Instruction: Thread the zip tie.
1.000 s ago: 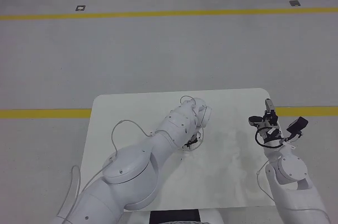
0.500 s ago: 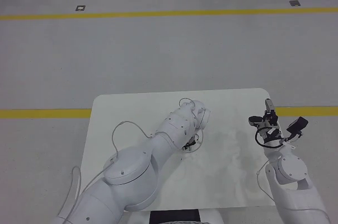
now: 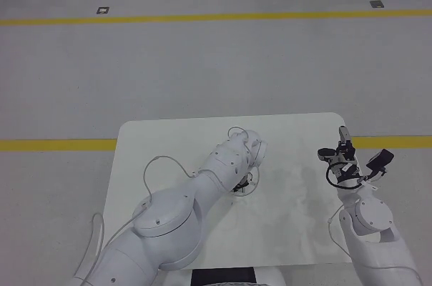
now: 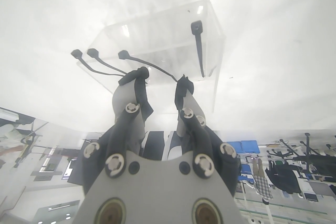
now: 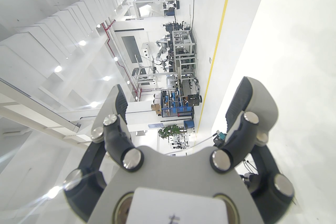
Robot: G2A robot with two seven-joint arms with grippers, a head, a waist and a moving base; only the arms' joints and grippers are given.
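A clear plastic block (image 4: 162, 33) lies on the white table (image 3: 151, 143). One black zip tie (image 4: 198, 46) stands in it with its head up. Three more black zip ties (image 4: 105, 66) stick out of the block's side, heads outward. My left gripper (image 4: 160, 78) is open right at the block, its fingertips (image 4: 136, 75) beside the tie tails and nothing clamped between them. From above, the left gripper (image 3: 241, 187) sits near the table's middle, under its own arm. My right gripper (image 5: 181, 88) is open and empty, held up at the table's right edge (image 3: 342, 132).
The table's right edge and rounded corner (image 3: 337, 118) lie close to the right arm. Bare white tabletop (image 3: 295, 200) stretches between the two arms. Grey floor with yellow lines (image 3: 51, 145) surrounds the table.
The left arm's wrist has shifted slightly to the left and nearer over the table. The right arm has kept still.
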